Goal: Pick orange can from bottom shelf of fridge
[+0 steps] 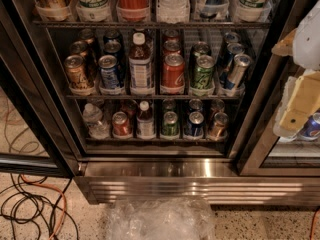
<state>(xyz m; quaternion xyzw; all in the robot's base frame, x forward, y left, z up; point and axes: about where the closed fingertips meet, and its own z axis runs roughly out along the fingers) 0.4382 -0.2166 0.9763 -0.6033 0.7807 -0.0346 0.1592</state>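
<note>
1. Camera view: the fridge (60, 134) fills most of the frame, its ribbed steel base strip (200, 186) running across the lower part.
2. The bottom shelf (155, 140) sits just above that strip, in the lower middle of the frame, and carries a row of drinks in clear holders.
3. The orange can (218, 125) stands upright at the right end of this row, just beside a blue can (195, 125) on its left.
4. Further left in the row come a green can (170, 124), a small bottle (145, 120), a red can (121, 124) and a clear water bottle (93, 118).
5. The pincer (299, 99) hangs at the right edge of the frame, outside the shelves, up and to the right of the orange can and well apart from it.
6. The pincer is wide apart; it touches nothing on the shelf.
7. A crumpled clear plastic bag (160, 219) lies on the floor at the bottom centre, and cables (30, 204) trail across the lower left.
</note>
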